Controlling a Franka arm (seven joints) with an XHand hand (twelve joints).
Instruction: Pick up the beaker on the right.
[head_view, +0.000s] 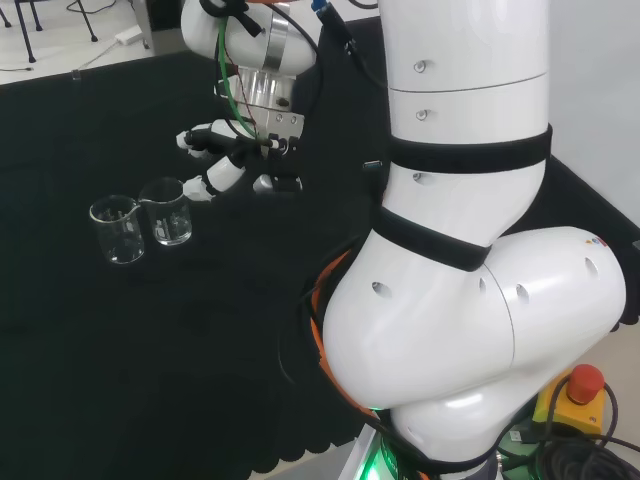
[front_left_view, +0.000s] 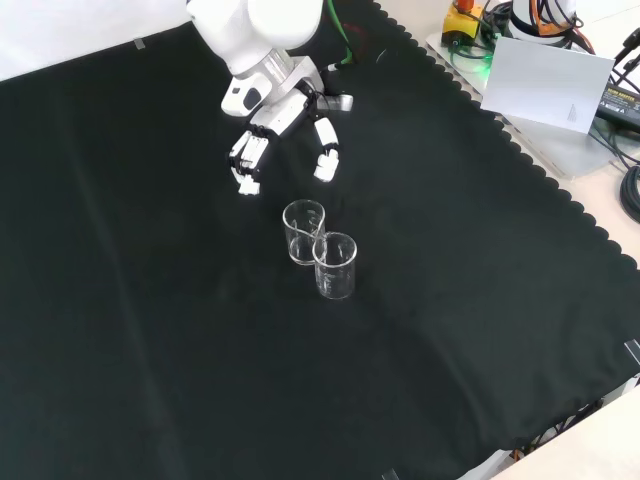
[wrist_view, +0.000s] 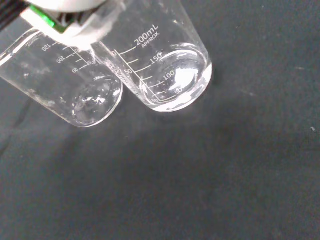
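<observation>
Two clear, empty-looking glass beakers stand upright and touching on the black cloth. In the head view the right beaker (head_view: 168, 211) is the one nearer the hand, and the left beaker (head_view: 118, 230) stands beyond it. The front view has the nearer beaker (front_left_view: 303, 231) higher up and the other beaker (front_left_view: 335, 265) below it. My hand (head_view: 236, 157) hovers just right of the pair in the head view, fingers relaxed and spread, holding nothing. Seen from the front, the hand (front_left_view: 284, 122) hangs above the beakers with its fingertips (front_left_view: 325, 165) pointing down at them. Both beakers (wrist_view: 172, 75) (wrist_view: 75, 87) loom large in the wrist view.
The arm's big white links (head_view: 460, 250) stand at the head view's right. The cloth's scalloped edge (front_left_view: 520, 150) runs along the front view's right side, with a grey sheet (front_left_view: 550, 80) and cables beyond it. Bare black cloth (front_left_view: 150, 300) surrounds the beakers.
</observation>
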